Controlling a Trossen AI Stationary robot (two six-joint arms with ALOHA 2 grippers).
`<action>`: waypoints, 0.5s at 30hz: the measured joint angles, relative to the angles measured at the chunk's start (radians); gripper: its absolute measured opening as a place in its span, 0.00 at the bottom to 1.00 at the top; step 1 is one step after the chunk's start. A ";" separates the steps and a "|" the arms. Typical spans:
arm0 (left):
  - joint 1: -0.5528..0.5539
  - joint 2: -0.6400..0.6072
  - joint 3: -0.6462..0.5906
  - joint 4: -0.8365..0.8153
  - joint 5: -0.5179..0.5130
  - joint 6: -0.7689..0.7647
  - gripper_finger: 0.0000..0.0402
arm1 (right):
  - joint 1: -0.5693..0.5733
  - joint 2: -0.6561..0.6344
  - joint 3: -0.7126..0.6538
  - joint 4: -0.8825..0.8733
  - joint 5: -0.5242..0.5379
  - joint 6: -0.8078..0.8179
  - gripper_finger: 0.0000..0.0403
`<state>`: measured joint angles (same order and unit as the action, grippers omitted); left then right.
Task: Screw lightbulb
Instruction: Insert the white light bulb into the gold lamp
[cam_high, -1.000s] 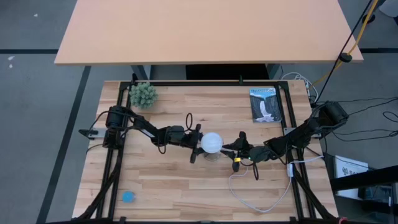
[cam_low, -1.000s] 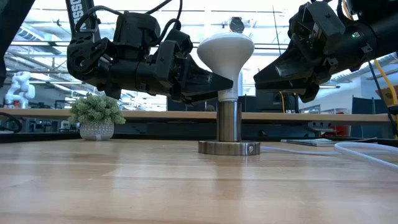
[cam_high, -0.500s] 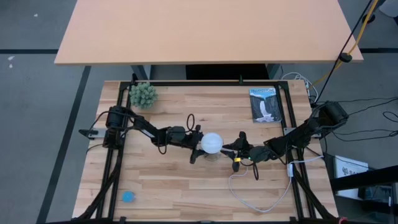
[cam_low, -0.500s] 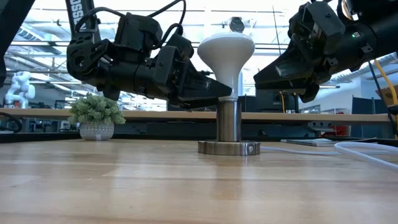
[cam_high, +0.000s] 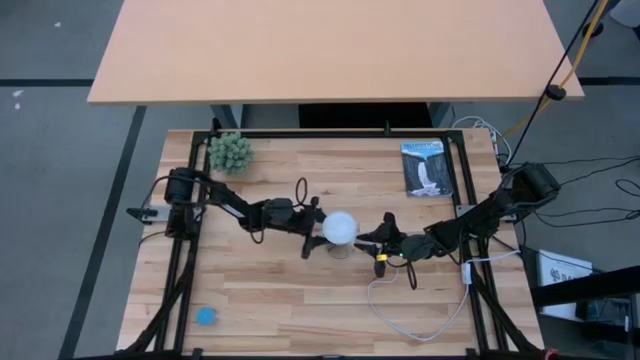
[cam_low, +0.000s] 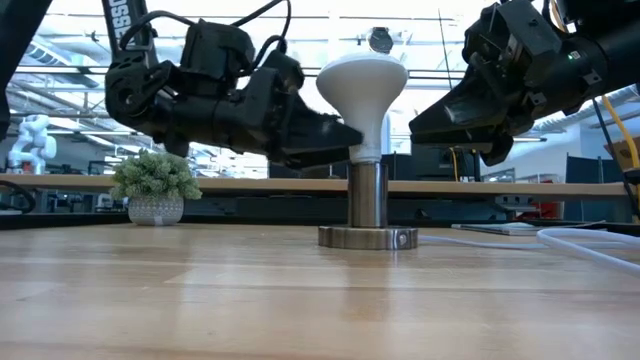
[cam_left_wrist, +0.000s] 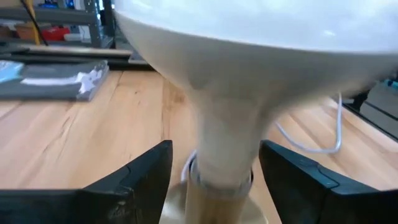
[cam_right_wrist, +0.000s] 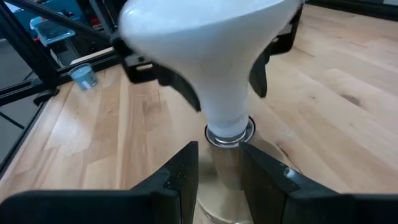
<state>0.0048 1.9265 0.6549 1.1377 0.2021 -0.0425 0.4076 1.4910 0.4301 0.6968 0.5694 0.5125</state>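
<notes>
On a wooden workbench (cam_high: 300, 290), the lightbulb (cam_low: 362, 85) stands upright in its socket (cam_low: 368, 205), left gripper (cam_left_wrist: 214, 171) spread apart around its neck; right gripper (cam_right_wrist: 219, 168) grips nothing, held off to the right.

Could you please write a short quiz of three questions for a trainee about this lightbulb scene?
1. True or false: the lightbulb stands upright in the metal socket post.
2. The left gripper's fingers are: A) clamped on the bulb's neck; B) open on either side of the neck; C) far away from the bulb.
3. Fill in: a small potted ____ stands at a far corner of the table.

Key:
1. True.
2. B; gaps show on both sides in the left wrist view.
3. Plant.
</notes>
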 joint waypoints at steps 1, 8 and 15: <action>0.006 -0.013 -0.019 -0.003 0.007 0.000 0.61 | 0.000 0.000 0.000 0.000 0.000 0.001 0.27; 0.026 -0.129 -0.184 0.014 0.011 -0.001 0.61 | 0.000 0.000 0.000 -0.005 0.000 0.004 0.27; 0.013 -0.174 -0.210 0.037 -0.001 -0.008 0.61 | 0.000 0.000 0.000 -0.011 0.001 0.003 0.27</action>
<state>0.0181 1.7527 0.4450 1.1745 0.2011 -0.0502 0.4076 1.4910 0.4305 0.6858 0.5701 0.5153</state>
